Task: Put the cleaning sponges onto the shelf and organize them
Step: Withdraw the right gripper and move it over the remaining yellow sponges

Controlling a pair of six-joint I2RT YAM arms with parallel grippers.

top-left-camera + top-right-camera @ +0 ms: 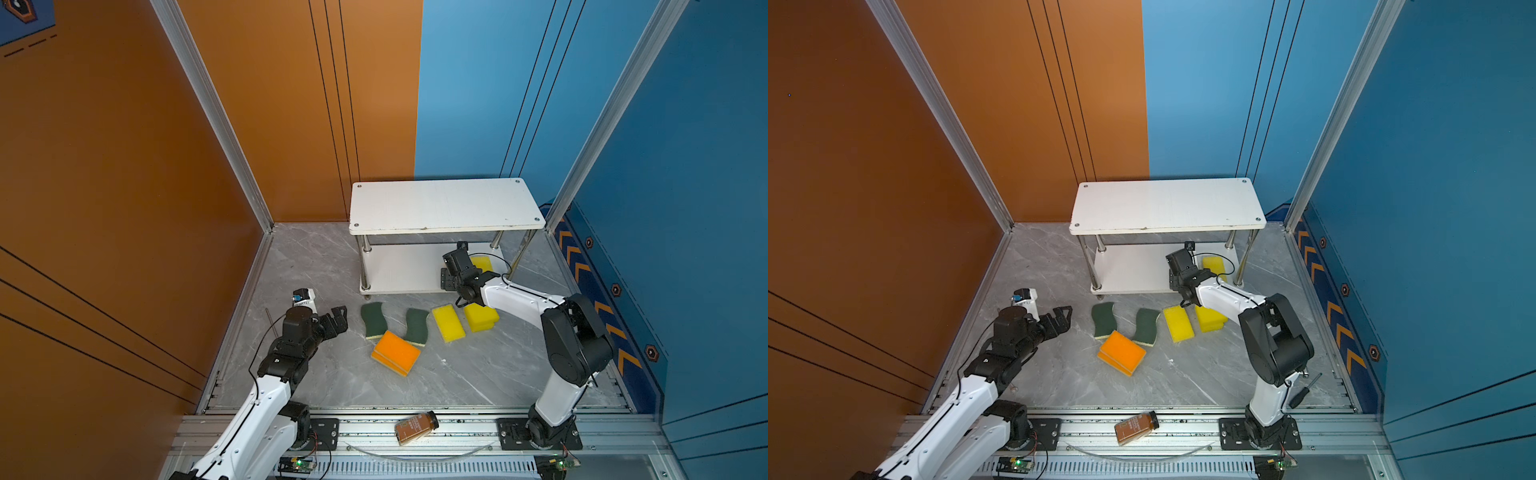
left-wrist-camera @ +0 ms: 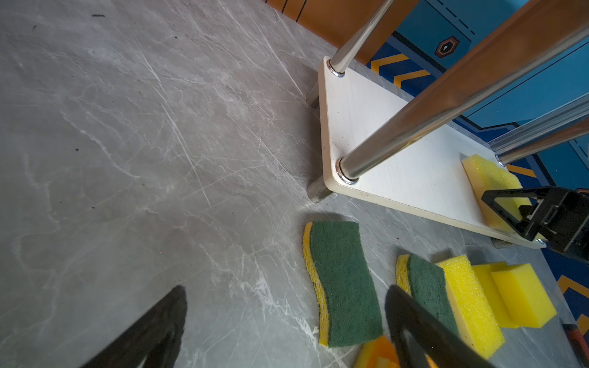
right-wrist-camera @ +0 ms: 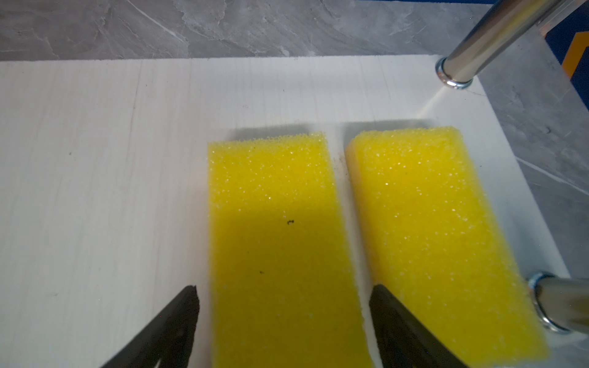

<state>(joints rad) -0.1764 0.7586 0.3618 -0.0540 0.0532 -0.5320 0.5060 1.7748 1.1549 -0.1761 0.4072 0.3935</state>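
- At the grey marble tabletop's (image 1: 478,374) left edge, your left end effector (image 1: 337,319) hangs released.
- Mid-tabletop: two wavy green-topped sponges (image 1: 372,319) (image 1: 417,327), stacked orange-topped sponges (image 1: 397,352), yellow foam blocks (image 1: 448,322).
- On the white chrome-posted shelf's (image 1: 444,205) lower board (image 3: 95,159), right end, your right end effector (image 3: 283,294), released, straddles a yellow sponge (image 3: 274,223) beside a second yellow sponge (image 3: 430,223).

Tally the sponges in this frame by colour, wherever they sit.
Yellow sponges: 5, two on the shelf lower board, one loose, two stacked on the floor
Green-topped sponges: 2
Orange-topped sponges: at least 2, stacked; layers are hard to separate
Total: at least 9
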